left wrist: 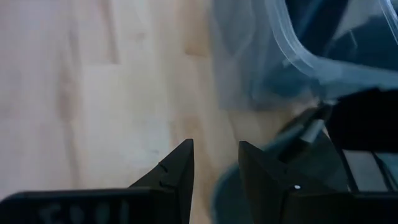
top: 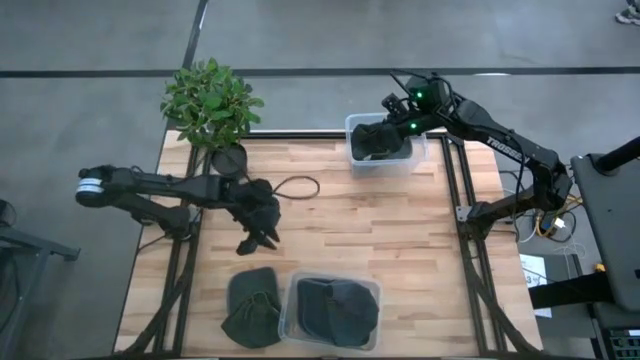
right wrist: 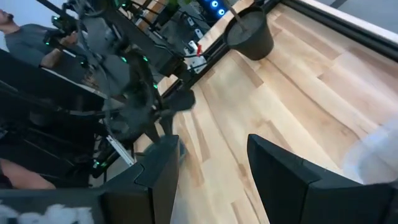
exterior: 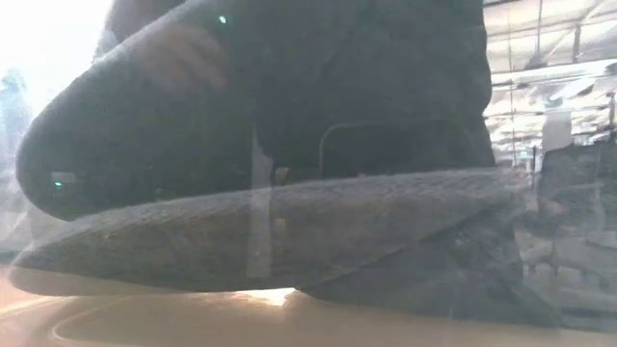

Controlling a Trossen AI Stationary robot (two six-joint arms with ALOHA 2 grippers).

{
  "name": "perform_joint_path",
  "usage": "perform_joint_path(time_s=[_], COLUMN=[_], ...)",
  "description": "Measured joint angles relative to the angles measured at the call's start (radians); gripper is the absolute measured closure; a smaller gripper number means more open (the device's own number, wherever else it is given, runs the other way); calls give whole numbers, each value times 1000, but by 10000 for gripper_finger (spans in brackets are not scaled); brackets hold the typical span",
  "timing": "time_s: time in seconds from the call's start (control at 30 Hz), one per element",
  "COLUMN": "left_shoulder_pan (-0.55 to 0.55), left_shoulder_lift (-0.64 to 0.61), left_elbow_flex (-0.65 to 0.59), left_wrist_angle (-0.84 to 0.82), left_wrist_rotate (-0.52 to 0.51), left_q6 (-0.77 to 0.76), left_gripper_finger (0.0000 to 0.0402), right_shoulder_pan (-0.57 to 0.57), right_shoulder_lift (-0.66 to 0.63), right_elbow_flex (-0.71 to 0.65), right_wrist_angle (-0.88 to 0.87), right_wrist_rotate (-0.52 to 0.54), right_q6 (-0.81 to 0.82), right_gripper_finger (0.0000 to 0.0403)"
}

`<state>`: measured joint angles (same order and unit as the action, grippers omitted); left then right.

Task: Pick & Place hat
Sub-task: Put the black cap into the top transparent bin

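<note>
An olive green hat [top: 252, 308] lies flat on the wooden table near its near edge. Beside it a clear bin [top: 372, 292] holds a dark hat [top: 338, 308], which fills the low view [exterior: 289, 231]. My left gripper [top: 262, 238] [left wrist: 216, 168] hovers open above the table just beyond the green hat, with the clear bin's corner [left wrist: 298, 50] ahead of it. My right gripper [top: 387, 128] [right wrist: 211, 162] is open over a second clear bin [top: 418, 160] at the far edge, which holds another dark hat [top: 378, 142].
A potted plant [top: 210, 98] stands at the far left corner, its pot [right wrist: 252, 37] showing in the right wrist view. A dark cable loop [top: 298, 186] sticks out from the left arm's wrist. Bare wood [top: 400, 230] lies between the two bins. People [right wrist: 25, 37] are beyond the table.
</note>
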<state>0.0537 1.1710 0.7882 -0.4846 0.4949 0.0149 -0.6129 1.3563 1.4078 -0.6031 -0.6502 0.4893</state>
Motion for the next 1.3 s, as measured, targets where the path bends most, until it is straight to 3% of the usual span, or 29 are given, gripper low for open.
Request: perform_joint_path(time_s=[0.47,0.6,1.13,1.23,1.3], left_shoulder_pan=[-188,-206,-222,-222,-222], left_shoulder_lift=[173,211,363,371,366], left_elbow_flex=[-5,-5,-5,-4,-4], left_wrist_angle=[12,33,127,130,104], left_wrist_rotate=[18,-30,-8,11,16], left_q6=[134,170,203,196,184], left_gripper_finger=[284,284,285,307,344], right_shoulder_pan=[84,92,100,100,100], right_shoulder_lift=[0,0,0,0,0], right_elbow_flex=[5,3,2,1,1], right_wrist_angle=[48,65,63,63,63], right_wrist_rotate=[84,102,129,131,131], right_q6=[42,84,88,88,88], right_gripper_finger=[220,220,220,220,220])
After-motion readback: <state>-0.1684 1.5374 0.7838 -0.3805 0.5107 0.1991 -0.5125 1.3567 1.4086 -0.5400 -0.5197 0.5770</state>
